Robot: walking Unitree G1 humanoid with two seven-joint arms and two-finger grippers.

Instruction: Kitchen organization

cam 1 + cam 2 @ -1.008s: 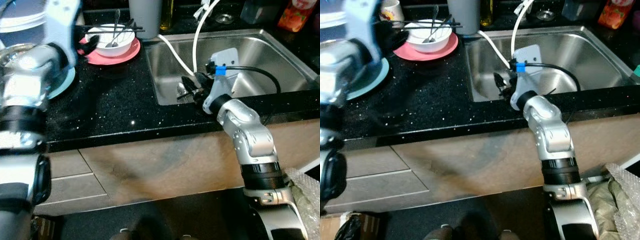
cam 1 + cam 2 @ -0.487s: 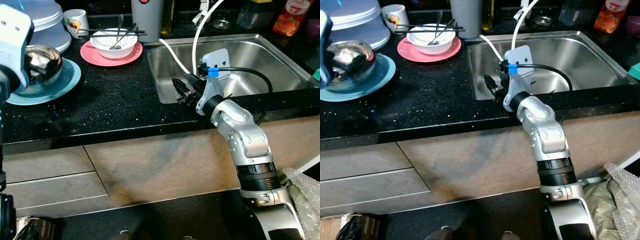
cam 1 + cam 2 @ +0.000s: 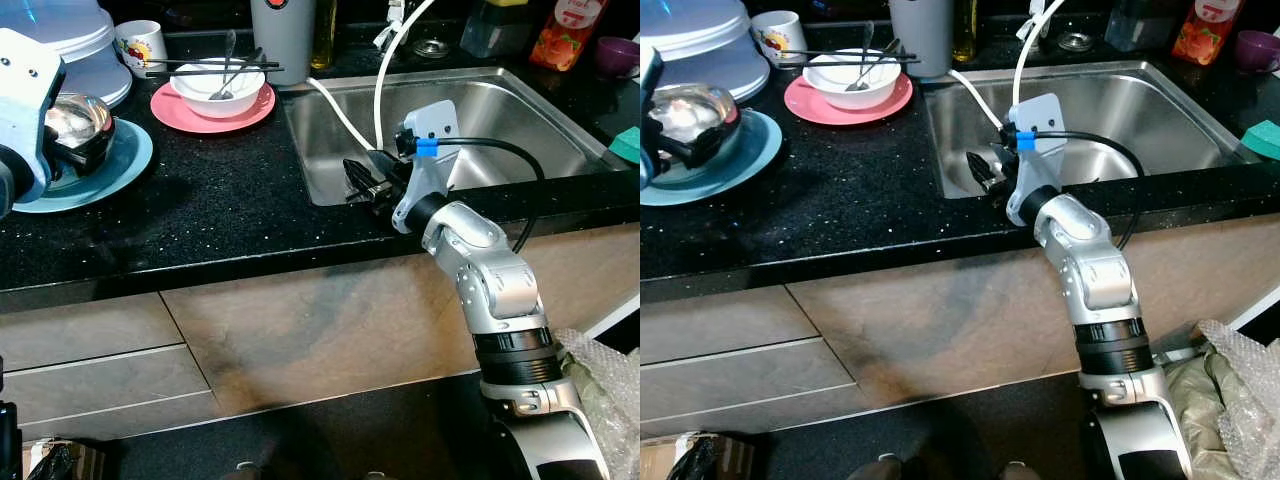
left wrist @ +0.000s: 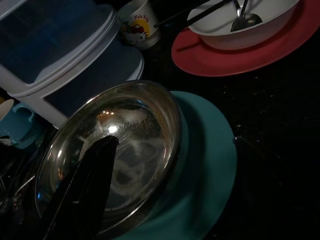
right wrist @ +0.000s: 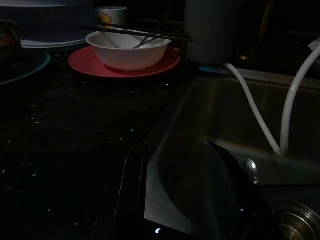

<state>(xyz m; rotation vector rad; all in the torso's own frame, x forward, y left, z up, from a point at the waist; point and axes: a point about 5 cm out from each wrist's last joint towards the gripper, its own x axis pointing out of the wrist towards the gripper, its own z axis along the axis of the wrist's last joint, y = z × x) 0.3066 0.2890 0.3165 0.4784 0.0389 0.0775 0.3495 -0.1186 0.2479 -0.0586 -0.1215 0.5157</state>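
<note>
A shiny steel bowl [image 3: 75,118] rests on a teal plate [image 3: 125,165] at the left of the black counter. My left gripper [image 3: 685,140] is at the bowl's rim. One black finger [image 4: 87,185] lies inside the bowl and the other is hidden beneath it. My right gripper [image 3: 356,182] hovers over the front left corner of the steel sink [image 3: 520,110]. It is open with nothing between its fingers [image 5: 227,170]. Farther back a white bowl [image 3: 215,88] with a spoon and black chopsticks sits on a pink plate [image 3: 170,105].
A mug [image 3: 135,42] and stacked white containers [image 3: 60,35] stand at the back left. A grey cup [image 3: 283,28] stands by the sink, and a white hose [image 3: 383,70] hangs into it. An orange bottle [image 3: 555,30], a purple cup [image 3: 620,55] and a teal sponge [image 3: 625,145] are at the right.
The view has shifted and sharpened. My left arm has drawn back farther toward the left edge. The right gripper has stayed at the sink's corner.
</note>
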